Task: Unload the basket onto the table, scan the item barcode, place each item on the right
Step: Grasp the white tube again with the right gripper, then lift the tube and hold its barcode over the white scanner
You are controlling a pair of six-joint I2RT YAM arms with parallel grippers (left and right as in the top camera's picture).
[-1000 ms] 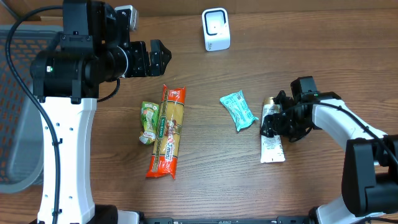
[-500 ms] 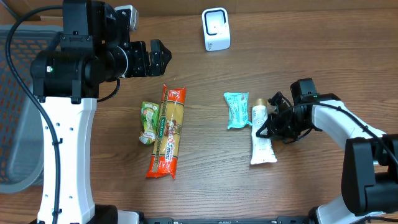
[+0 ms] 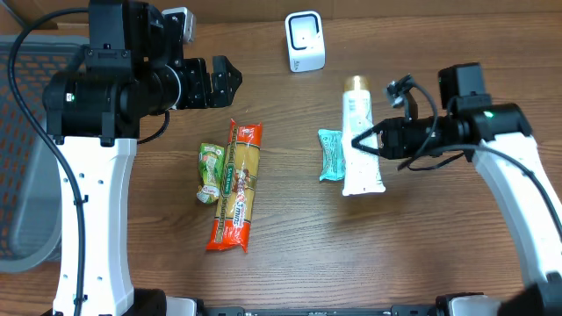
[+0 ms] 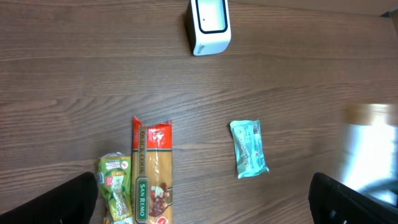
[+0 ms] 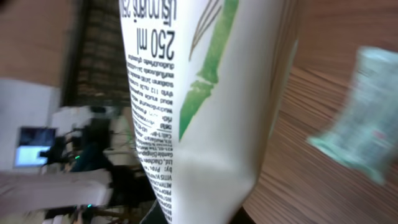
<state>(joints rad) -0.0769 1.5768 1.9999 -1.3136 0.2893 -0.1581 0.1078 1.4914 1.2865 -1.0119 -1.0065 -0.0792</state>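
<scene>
A white tube [image 3: 360,145] with a gold cap and green bamboo print hangs above the table, and my right gripper [image 3: 373,142] is shut on its lower half. The tube [image 5: 205,93] fills the right wrist view, small print facing the camera, with the right gripper [image 5: 199,214] pinching its body. It shows as a blur [image 4: 373,146] at the right of the left wrist view. The white scanner [image 3: 305,41] stands at the table's far edge, also visible from the left wrist [image 4: 209,25]. My left gripper [image 3: 224,81] hangs open and empty high over the left side [image 4: 202,199].
A teal packet [image 3: 332,154] lies just left of the tube. A long red-and-orange pasta pack [image 3: 237,184] and a small green packet [image 3: 209,172] lie left of centre. A grey wire basket [image 3: 22,158] sits at the far left edge.
My right gripper shut on the white tube, lifted it off the table and carried it left and toward the far edge. The teal packet was nudged left and turned. The left arm stayed still.
</scene>
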